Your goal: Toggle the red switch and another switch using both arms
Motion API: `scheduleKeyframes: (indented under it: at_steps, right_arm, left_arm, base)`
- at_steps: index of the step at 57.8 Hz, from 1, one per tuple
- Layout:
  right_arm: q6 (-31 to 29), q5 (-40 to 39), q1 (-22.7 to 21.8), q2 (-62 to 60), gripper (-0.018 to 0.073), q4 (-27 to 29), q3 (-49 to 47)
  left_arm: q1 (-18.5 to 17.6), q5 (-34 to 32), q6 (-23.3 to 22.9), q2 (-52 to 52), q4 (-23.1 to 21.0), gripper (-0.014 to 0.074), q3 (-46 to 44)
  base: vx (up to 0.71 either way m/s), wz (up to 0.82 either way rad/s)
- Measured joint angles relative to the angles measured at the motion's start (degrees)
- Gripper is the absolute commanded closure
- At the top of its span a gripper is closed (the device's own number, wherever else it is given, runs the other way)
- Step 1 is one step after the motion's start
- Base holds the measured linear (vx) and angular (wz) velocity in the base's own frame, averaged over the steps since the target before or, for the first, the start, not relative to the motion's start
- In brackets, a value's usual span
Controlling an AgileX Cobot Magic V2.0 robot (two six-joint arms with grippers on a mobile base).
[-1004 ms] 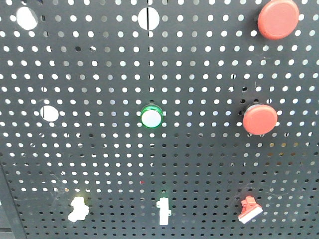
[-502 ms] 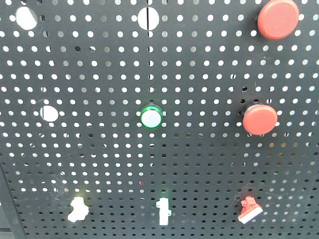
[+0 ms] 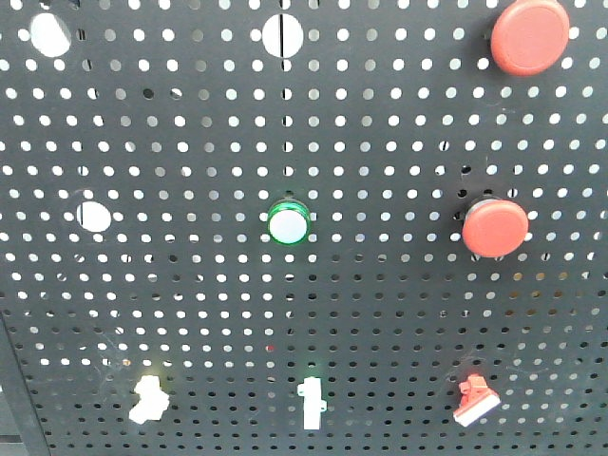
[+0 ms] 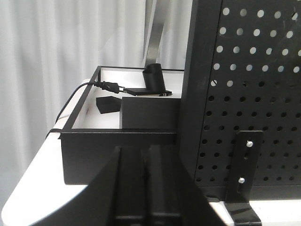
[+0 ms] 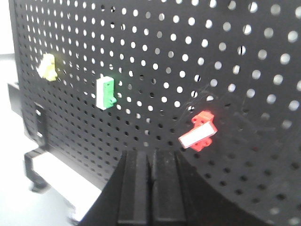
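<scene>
Your right gripper [image 5: 149, 181]: jaws pressed together, holding nothing, red switch [image 5: 199, 131] just above-right. Your left gripper [image 4: 148, 181]: also closed, empty, beside pegboard [image 4: 254, 89] edge.

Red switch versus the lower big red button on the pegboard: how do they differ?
The red switch is far smaller than the red button. The switch is blocky with a white-tipped lever, tilted; the button is a plain round dome. The switch sits in the bottom row, the button mid-panel. Both are red, on the panel's right side.

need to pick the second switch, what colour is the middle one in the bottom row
Green body with a white lever: the middle switch shows best in the right wrist view.
</scene>
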Motion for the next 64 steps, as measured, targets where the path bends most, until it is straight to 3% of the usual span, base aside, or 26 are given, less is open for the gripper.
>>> scheduleKeyframes:
  at_steps: [7, 19, 30, 64]
  right_arm:
    - [5.2, -0.6, -7.2, -0.4, 0.0565, -5.2, 1.2]
    - [24.8, -7.0, -23.9, -9.9, 0.0565, -17.6, 12.5]
    - [33.6, -8.5, -32.1, -20.7, 0.0565, -23.5, 19.9]
    - [35.2, -7.4, -34.0, -21.5, 0.0565, -24.1, 20.6]
  left_arm:
    - [0.0, 0.0, 0.0, 0.0, 0.1, 0.0594, 0.0]
    - [0.0, 0.0, 0.0, 0.0, 0.1, 0.0594, 0.0]
    - [0.0, 0.0, 0.0, 0.0, 0.1, 0.0594, 0.0]
    - [0.0, 0.0, 0.0, 0.0, 0.1, 0.0594, 0.0]
  base:
    - [0.0, 0.0]
    - [0.0, 0.0]
    - [0.0, 0.0]
    - [0.0, 0.0]
